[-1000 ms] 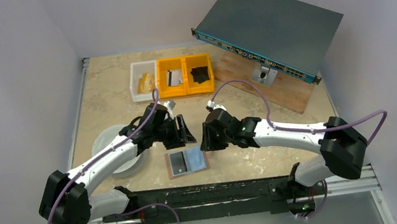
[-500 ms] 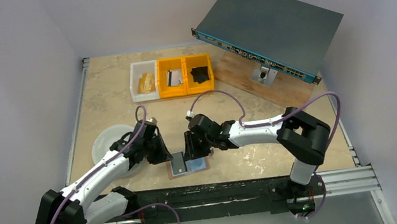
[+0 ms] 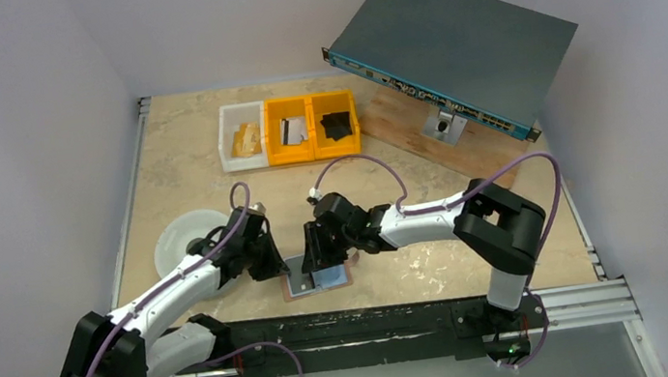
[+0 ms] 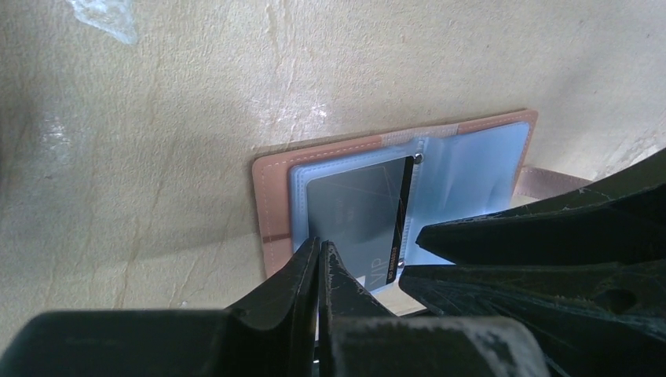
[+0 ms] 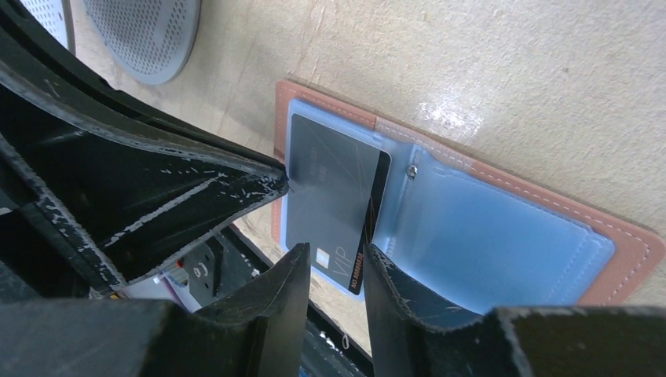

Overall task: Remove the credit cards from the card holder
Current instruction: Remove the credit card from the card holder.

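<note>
So the card holder (image 4: 271, 204) lies opened flat on the surface (image 3: 419, 270), close to the near edge right in front of the arm bases. Its blue plastic sleeves face up, I'd guess so the pockets can be reached from above. One dark grey card (image 4: 353, 204) sits in the left sleeve and stays within the holder's near edge, so it looks fully in. The near end reads "VIP". There's finer print along the black stripe, but it's too small to read. I can't see a card in the other sleeve.

The left tool (image 4: 319, 245) has its fingers pressed together, tips right at that card's left edge. Can't tell if a sliver of card is caught between them. The right tool (image 5: 336, 253) is spread a little with nothing between the fingers. Its tips are down by the card's striped edge near the fold, probably to stop the holder sliding.

Further back there's a round pale dish (image 3: 182, 236) on the left, then a white bin (image 3: 240, 134) and yellow bins (image 3: 313, 128). Behind those is a grey equipment box (image 3: 456, 36) propped on a wooden board (image 3: 482, 154). No readable labels there.
</note>
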Motion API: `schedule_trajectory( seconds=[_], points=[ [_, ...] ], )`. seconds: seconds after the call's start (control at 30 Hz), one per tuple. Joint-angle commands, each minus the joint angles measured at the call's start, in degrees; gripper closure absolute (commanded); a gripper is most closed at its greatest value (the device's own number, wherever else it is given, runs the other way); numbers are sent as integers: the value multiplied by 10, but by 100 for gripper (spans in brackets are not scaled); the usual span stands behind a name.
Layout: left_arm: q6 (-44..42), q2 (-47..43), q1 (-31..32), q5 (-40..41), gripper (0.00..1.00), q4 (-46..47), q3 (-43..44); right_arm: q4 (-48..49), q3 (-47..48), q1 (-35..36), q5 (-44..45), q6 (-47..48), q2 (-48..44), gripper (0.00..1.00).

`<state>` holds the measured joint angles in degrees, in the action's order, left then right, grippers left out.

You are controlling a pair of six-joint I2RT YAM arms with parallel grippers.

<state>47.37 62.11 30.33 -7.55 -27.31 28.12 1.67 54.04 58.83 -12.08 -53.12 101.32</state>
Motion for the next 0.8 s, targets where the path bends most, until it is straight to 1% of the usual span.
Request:
schedule_trajectory(
  seconds=[0.0, 0.5, 0.77],
  points=[
    [0, 9, -4, -10, 99, 29, -9, 31, 1, 1, -14, -10, 10, 68],
    [4, 40, -3, -34, 100, 61, -21, 54, -32, -5, -16, -20, 28, 67],
    [10, 41, -3, -16, 100, 44, -23, 55, -60, -20, -8, -22, 8, 66]
  ],
)
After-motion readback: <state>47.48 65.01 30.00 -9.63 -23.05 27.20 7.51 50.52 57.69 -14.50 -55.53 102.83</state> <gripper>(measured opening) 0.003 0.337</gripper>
